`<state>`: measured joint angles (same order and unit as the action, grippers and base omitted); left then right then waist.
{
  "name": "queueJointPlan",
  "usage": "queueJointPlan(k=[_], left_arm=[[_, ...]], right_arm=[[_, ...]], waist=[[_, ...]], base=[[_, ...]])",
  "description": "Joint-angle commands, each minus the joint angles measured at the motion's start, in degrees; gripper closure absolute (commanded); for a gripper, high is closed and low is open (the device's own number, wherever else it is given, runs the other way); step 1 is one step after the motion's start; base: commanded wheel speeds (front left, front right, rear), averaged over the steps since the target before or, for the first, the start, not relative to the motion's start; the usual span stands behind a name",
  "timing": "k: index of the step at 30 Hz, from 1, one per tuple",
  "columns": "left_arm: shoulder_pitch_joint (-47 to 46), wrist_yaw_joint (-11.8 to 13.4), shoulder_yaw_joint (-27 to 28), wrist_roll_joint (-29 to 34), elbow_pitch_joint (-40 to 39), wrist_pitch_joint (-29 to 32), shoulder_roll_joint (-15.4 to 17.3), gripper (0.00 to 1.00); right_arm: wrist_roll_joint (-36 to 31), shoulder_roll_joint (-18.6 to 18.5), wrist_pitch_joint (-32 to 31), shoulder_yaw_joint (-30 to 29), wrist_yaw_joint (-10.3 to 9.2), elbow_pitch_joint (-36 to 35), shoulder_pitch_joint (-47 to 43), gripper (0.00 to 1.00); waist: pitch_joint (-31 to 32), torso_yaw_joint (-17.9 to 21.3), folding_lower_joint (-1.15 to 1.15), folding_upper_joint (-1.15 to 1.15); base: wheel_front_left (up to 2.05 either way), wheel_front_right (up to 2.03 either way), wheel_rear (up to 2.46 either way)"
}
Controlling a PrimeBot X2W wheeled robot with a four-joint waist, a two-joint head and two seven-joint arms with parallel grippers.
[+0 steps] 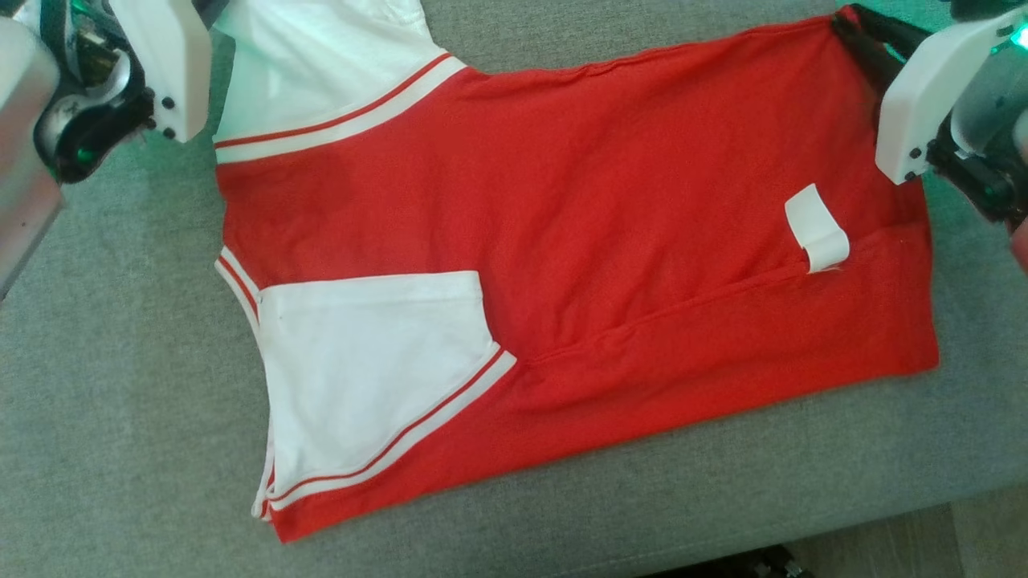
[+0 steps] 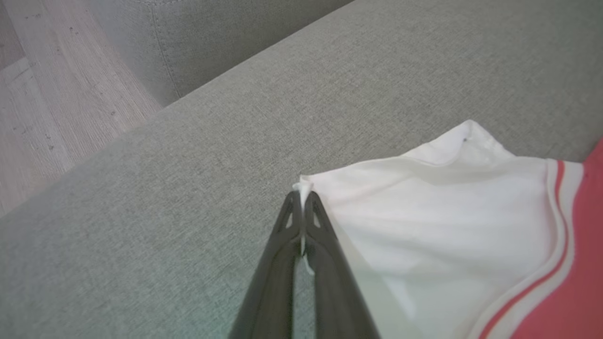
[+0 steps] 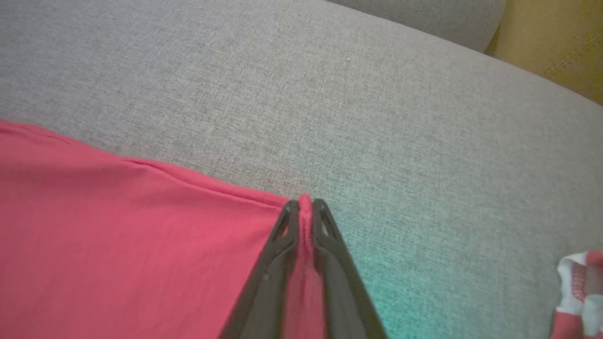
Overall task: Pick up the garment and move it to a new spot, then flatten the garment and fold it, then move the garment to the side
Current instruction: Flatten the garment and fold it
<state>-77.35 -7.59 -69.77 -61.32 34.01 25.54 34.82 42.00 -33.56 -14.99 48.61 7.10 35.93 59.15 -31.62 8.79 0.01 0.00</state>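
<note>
**Left gripper** (image 2: pixel 301 195): fingers are together, clamped on the outer corner of the far sleeve (image 2: pixel 424 212). A tuft of white cloth shows above the tips. Only a small edge is held, so load this pinch gently.

**Garment** (image 1: pixel 610 201): it lies flat on the grey cushion (image 1: pixel 104 361), sleeve end to the left and hem to the right. The near sleeve (image 1: pixel 369 369) and the near long edge are already turned in over the red body. Their crease runs toward the white label (image 1: pixel 817 229). The far long edge is not yet folded, and folding it appears to be the step in hand.

**Right gripper** (image 3: pixel 305 202): fingers are together, clamped on the far hem corner (image 3: pixel 254 212). Red cloth passes between them.

**Procedure (recommended):**
1. Raise both corners together, just clear of the cushion.
2. Hold the far edge taut between the grippers without stretching it.
3. Carry both corners toward the near edge at an equal rate, so the new fold line runs parallel to the existing crease.
4. Lower the edge onto the red body before parting the fingers.

**Caution:** unequal travel is likely to skew the fold. The thin sleeve corner may slip out if pulled sideways.
</note>
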Motion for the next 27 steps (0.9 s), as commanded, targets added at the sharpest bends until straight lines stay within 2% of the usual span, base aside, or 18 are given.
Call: queueJointPlan(k=[1,2,8,18,21,27], left_arm=[[-3.9,0.1,1.8,-0.4,-0.3,-0.7,2.4,1.00],[-4.0,0.1,1.5,-0.7,-0.2,-0.9,2.3,1.00],[-5.2,0.1,-0.1,-0.8,-0.3,-3.8,2.4,1.00],[-9.9,0.1,-0.5,2.0,1.5,-18.1,2.0,1.00],[-9.9,0.1,-0.6,1.1,1.6,-19.4,1.6,1.00],[-4.1,0.1,-2.8,-0.9,-6.6,-19.9,4.6,1.00]], right_arm=[[0.6,-1.8,0.9,0.5,0.39,-0.4,0.0,0.94],[1.0,-1.9,1.1,1.1,0.39,-0.1,0.3,1.00],[3.2,-2.2,3.5,3.5,0.39,1.3,2.5,1.00],[5.4,-2.8,13.6,1.2,0.39,6.0,6.7,1.00],[6.0,-3.1,14.5,1.2,0.39,6.6,6.3,1.00],[7.7,-3.9,16.8,2.0,0.39,7.4,1.0,1.00]], waist=[[0.0,0.0,-0.01,0.00],[0.1,-0.1,-0.01,0.00],[0.1,-0.4,-0.01,0.00],[1.4,-1.4,-0.01,0.00],[2.1,-1.7,-0.01,0.00],[4.7,-3.2,-0.01,0.00]], base=[[0.00,0.00,0.00],[0.00,0.00,0.00],[0.00,0.00,0.00],[0.00,0.00,0.00],[0.00,0.00,0.00],[0.00,0.00,0.00]])
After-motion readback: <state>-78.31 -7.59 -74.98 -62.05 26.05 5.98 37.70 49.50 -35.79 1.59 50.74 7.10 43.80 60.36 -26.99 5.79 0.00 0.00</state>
